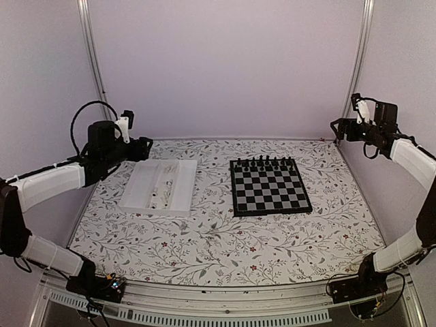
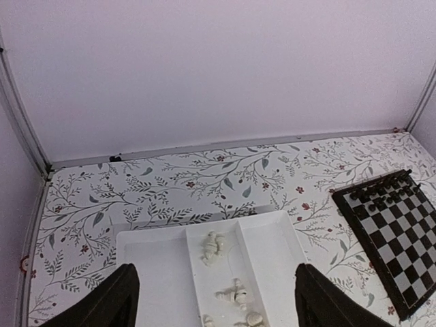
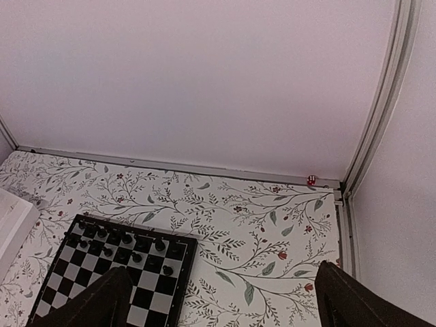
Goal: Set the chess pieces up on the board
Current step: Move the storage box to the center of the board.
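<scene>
Tiny white chess pieces (image 2: 235, 295) lie in the middle compartment of a white tray (image 1: 139, 180); they also show in the top view (image 1: 163, 187). The board (image 1: 270, 186) sits right of the tray, with black chessmen (image 1: 262, 162) along its far rows; it also shows in the left wrist view (image 2: 398, 235) and the right wrist view (image 3: 109, 272). My left gripper (image 2: 214, 300) is open, hovering above the tray's far end. My right gripper (image 3: 221, 296) is open and empty, high at the table's far right corner (image 1: 337, 129).
The table has a floral cloth (image 1: 225, 238). Pale walls with metal corner posts (image 1: 92, 61) close in the back and sides. A small red object (image 3: 311, 180) sits at the far right wall base.
</scene>
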